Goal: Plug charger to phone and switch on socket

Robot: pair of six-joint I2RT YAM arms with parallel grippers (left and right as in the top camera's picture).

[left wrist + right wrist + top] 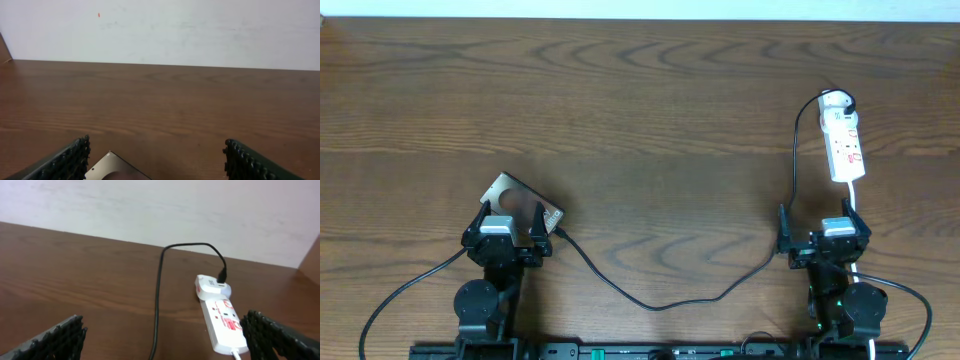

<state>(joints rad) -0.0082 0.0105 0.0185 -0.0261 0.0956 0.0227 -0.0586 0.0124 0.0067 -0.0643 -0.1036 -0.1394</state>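
Right gripper (824, 238) spread, socket (844, 148) lengthwise straight ahead

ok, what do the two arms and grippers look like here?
Both arms black. The left gripper and right gripper each carry a silver-grey block and two fingers with dark studded pads. Thick black cables loop from both bases; green lights glow on the right arm.

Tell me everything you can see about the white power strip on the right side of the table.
The power strip is small, elongated, white, plastic-looking, with red marks on its top. It lies flat on the wooden table, far right, lengthwise away from the robot. A white adapter sits at its far end with a black cable plugged in; a white cord leaves its near end.
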